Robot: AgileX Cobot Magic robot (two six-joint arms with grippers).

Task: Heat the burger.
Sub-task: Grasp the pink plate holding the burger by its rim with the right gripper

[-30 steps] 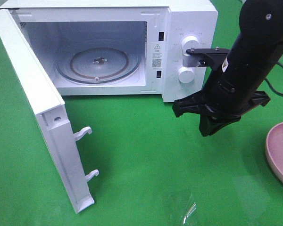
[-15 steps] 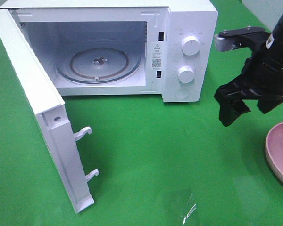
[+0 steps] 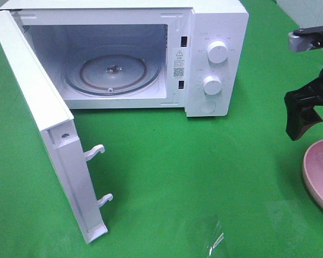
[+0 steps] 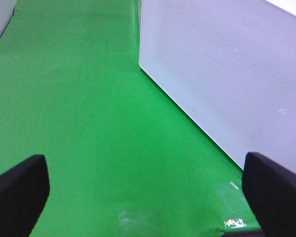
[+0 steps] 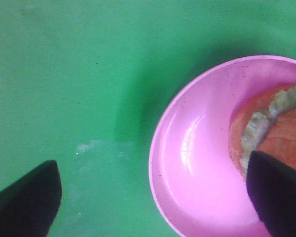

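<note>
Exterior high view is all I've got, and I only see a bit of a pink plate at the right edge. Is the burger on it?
Observer: Yes. The right wrist view shows the burger lying on the pink plate, near one side of it.
Operator: Is the right gripper grabbing it?
Observer: No. The right gripper is open above the plate, with nothing between its fingers.
Operator: Where's the other gripper? I can't see it.
Observer: The left gripper is open too, over the green cloth beside the outer face of the microwave door.
</note>
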